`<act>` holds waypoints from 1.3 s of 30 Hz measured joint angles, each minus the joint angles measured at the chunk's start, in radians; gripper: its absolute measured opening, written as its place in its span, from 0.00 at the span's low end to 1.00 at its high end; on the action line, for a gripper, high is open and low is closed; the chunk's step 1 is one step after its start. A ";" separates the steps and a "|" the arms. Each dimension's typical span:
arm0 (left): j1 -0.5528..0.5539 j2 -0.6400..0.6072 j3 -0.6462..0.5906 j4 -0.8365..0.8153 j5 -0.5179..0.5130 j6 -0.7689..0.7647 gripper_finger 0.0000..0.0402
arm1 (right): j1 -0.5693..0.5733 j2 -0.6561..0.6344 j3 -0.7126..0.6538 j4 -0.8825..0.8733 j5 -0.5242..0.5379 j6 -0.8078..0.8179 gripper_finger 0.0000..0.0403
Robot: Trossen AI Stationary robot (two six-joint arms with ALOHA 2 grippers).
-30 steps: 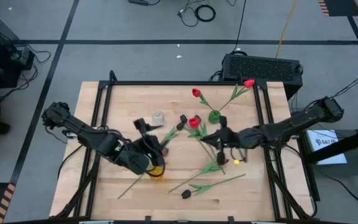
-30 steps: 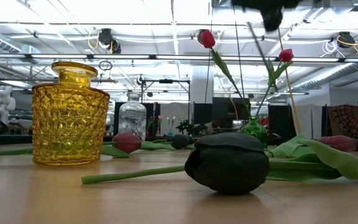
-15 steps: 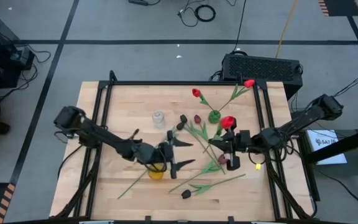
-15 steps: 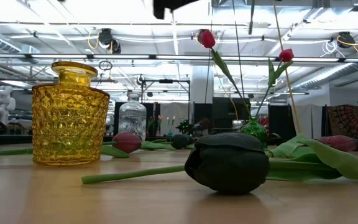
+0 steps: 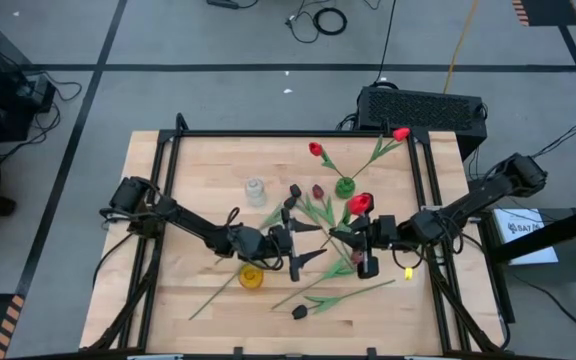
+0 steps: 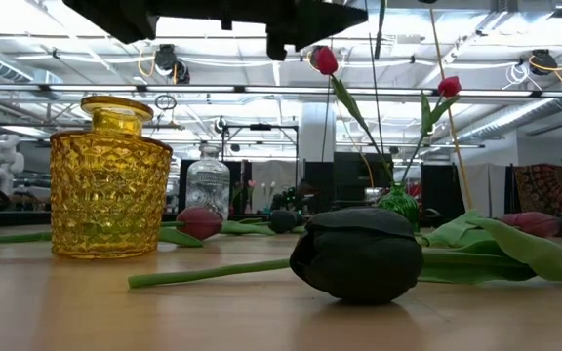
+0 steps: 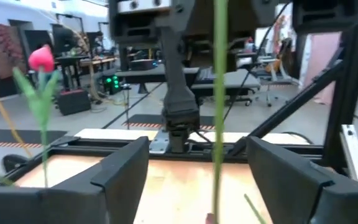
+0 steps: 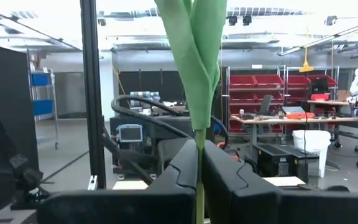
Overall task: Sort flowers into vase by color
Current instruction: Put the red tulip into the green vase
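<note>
right gripper (image 5: 340, 236) jaws clamped on red tulip (image 5: 359, 203) stem mid-worktop; left gripper (image 5: 306, 244) jaws wide, stem between.

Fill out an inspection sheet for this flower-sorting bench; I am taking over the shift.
Surface: wooden table, framed by black rails.
Job's things: green vase holds two red tulips; yellow vase and clear vase look empty; loose tulips lie flat.
Clutter: nothing seen.
Grippers: right tool shut on red tulip stem, lifted; left tool open, facing it.
Cables: coiled cable on floor.
Surroundings: black case behind table.
</note>
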 joint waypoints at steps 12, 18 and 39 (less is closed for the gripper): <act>0.004 0.000 0.016 -0.063 0.073 0.033 0.21 | -0.001 0.044 0.000 0.077 -0.003 -0.048 0.01; 0.009 0.000 0.016 -0.073 0.062 0.032 0.03 | -0.001 0.044 0.000 0.064 -0.003 -0.047 0.02; 0.013 0.000 0.016 -0.136 0.041 0.077 0.02 | 0.018 -0.057 0.000 -0.145 -0.002 0.044 0.28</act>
